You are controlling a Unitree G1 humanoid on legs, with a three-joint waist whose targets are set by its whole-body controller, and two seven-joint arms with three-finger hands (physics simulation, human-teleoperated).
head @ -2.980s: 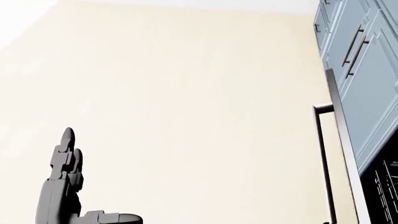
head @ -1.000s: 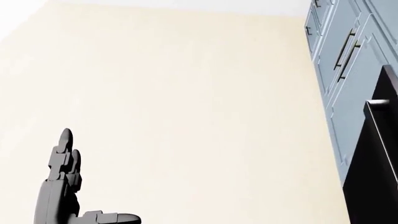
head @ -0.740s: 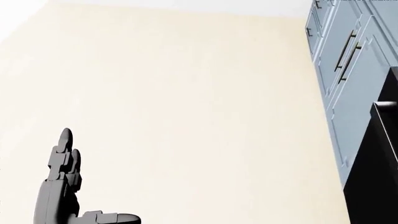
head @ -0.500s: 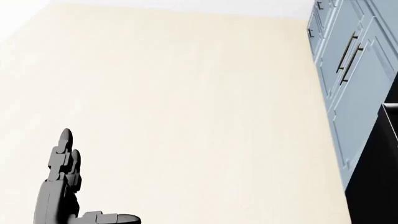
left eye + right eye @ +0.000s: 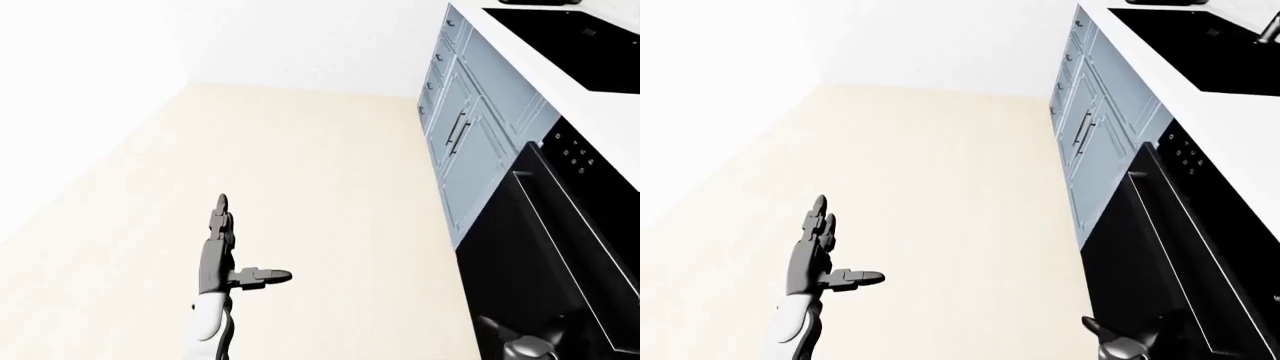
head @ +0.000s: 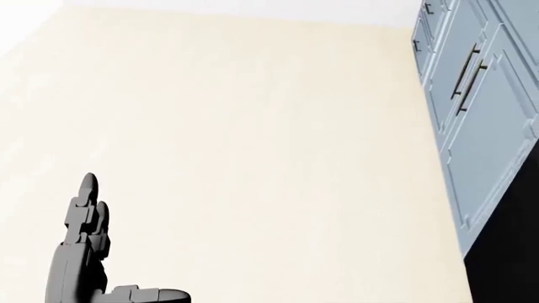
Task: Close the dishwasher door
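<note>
The black dishwasher door (image 5: 520, 247) stands almost upright against the counter front at the right of the left-eye view, its long bar handle (image 5: 562, 225) facing the floor side. It is a black slab at the head view's lower right (image 6: 512, 246). My right hand (image 5: 518, 342) is at the door's lower part at the bottom edge, fingers spread against it. My left hand (image 5: 240, 247) is open and empty, held out flat over the floor well to the left of the door.
Grey-blue cabinets (image 5: 462, 135) with dark bar handles run beside the dishwasher toward the top of the view. A white counter (image 5: 520, 45) with a black inset (image 5: 575, 34) lies above them. Cream floor (image 5: 320, 187) spreads to the left, up to a white wall.
The dishwasher door has swung from wide open, with the rack showing, toward the cabinets. Its edge and handle have left the head view to the right. My left hand has not moved.
</note>
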